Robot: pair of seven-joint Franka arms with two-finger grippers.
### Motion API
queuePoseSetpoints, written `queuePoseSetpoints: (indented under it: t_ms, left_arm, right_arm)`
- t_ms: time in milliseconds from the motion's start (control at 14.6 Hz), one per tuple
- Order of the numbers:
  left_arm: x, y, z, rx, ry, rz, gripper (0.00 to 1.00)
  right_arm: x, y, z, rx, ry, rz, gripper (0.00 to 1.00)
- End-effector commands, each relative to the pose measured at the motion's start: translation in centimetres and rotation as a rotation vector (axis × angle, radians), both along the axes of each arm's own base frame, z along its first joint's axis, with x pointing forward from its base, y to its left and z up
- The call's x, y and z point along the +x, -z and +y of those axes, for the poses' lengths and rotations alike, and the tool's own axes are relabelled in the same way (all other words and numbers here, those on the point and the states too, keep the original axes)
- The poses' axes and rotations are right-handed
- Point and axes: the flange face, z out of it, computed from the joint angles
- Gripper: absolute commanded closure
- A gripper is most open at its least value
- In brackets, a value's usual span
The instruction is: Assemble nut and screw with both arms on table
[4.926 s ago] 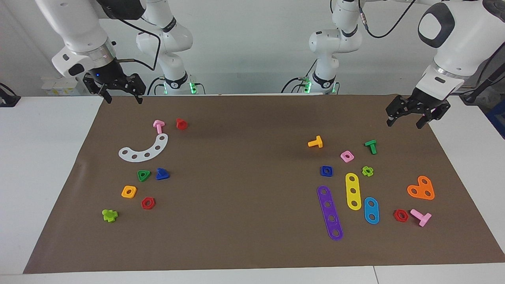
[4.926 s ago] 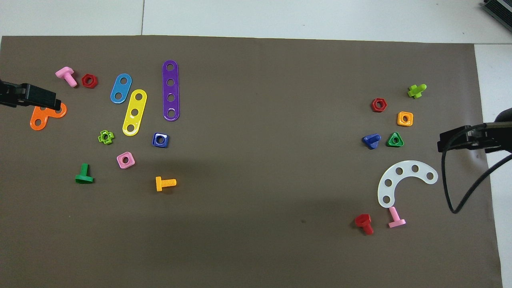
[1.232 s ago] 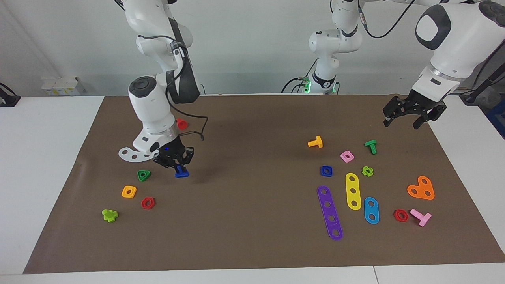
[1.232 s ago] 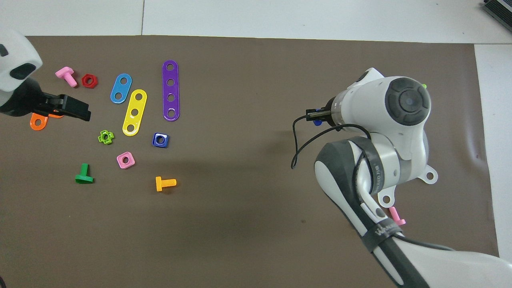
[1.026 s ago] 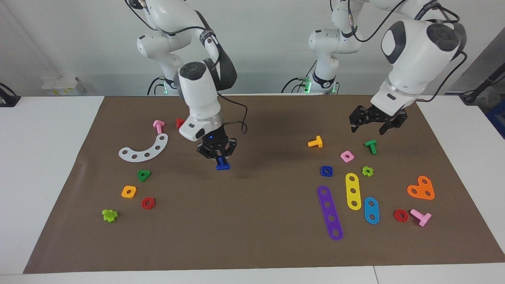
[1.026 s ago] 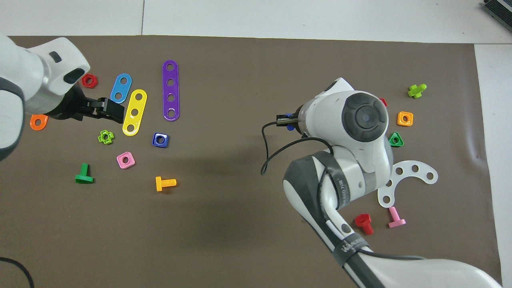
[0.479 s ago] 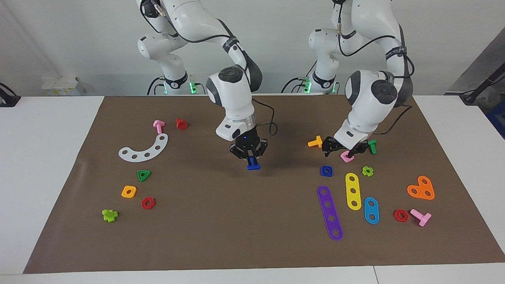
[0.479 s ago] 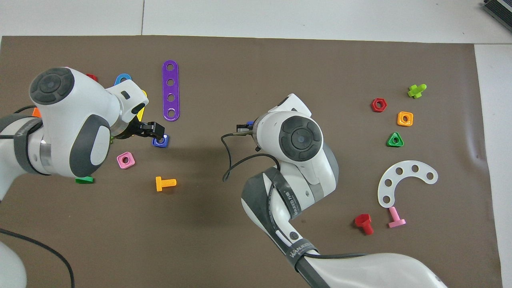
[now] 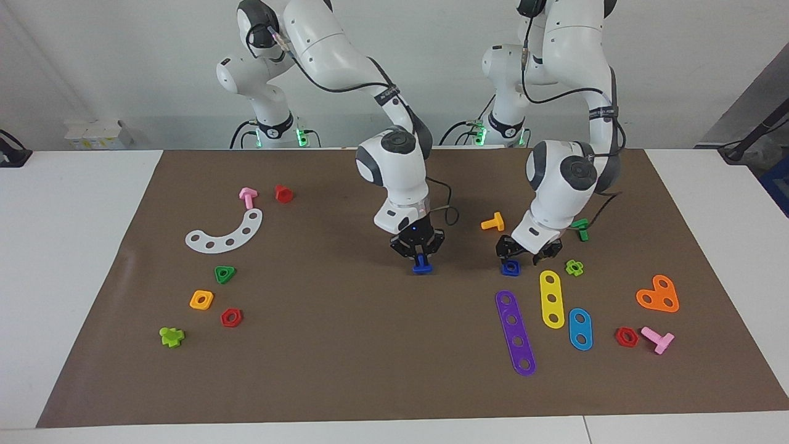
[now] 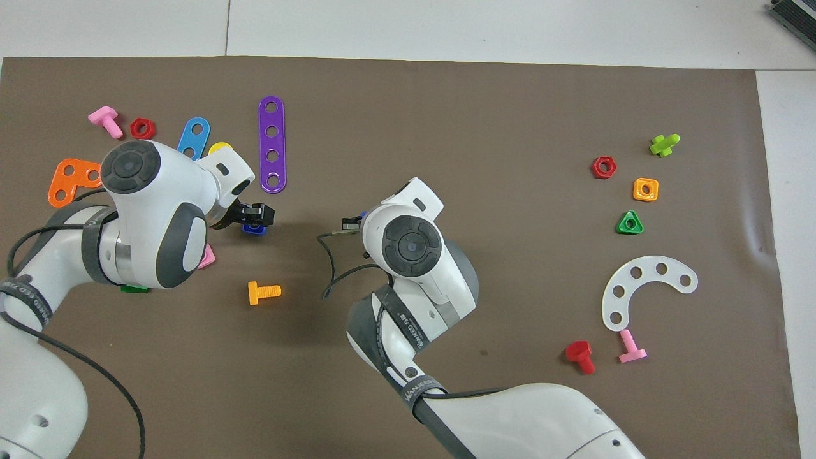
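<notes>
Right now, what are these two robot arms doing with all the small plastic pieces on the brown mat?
The right gripper is shut on the small dark-blue plastic bolt with a triangular head, carrying it low over the middle of the brown mat. The left gripper is down at the small dark-blue square plastic nut, with its fingers on either side of it; the nut lies on the mat, not yet lifted. The other coloured pieces lie untouched.

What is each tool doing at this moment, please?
Right gripper: shut on the screw, over the table.
Left gripper: down at the nut; still open.
</notes>
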Motion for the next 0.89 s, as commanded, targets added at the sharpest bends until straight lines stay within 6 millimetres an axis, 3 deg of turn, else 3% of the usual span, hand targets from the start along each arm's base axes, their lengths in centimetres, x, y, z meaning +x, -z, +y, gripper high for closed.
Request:
queuePoseSetpoints:
  t_ms: [0,68,137,205,342,411,616,821]
  left_arm:
    - [-0.4,0.5,-0.3,-0.007,-0.006,-0.011,0.12]
    - [-0.7,0.9,-0.6,-0.007,0.007,-0.010,0.13]
    - [-1.0,1.3,-0.6,-0.007,0.006,-0.016,0.14]
    - [-1.4,1.7,-1.2,-0.007,0.016,-0.017,0.14]
    - [-1.7,2.2,-1.8,-0.007,0.023,-0.022,0.16]
    - [-2.1,2.7,-2.2,-0.006,0.033,-0.022,0.18]
    - [-2.3,2.9,-2.2,-0.006,0.039,-0.021,0.32]
    - [-2.3,2.8,-2.1,-0.003,0.048,-0.012,0.54]
  right_arm:
    - [0.4,-0.3,0.2,0.011,0.023,-0.005,0.87]
    - [0.3,-0.3,0.2,0.008,0.021,-0.003,0.27]
    - [0.5,-0.5,-0.1,0.001,0.021,-0.006,0.00]
    - [1.1,-1.2,-0.8,0.003,0.028,-0.015,0.00]
    - [1.3,-5.0,-1.9,0.021,0.046,-0.025,0.00]
    - [1.6,-7.5,-3.4,0.021,0.064,-0.011,0.00]
    - [2.6,-14.7,-9.9,0.017,0.132,0.027,0.00]
    - [3.8,-19.2,-16.7,0.006,0.156,0.032,0.00]
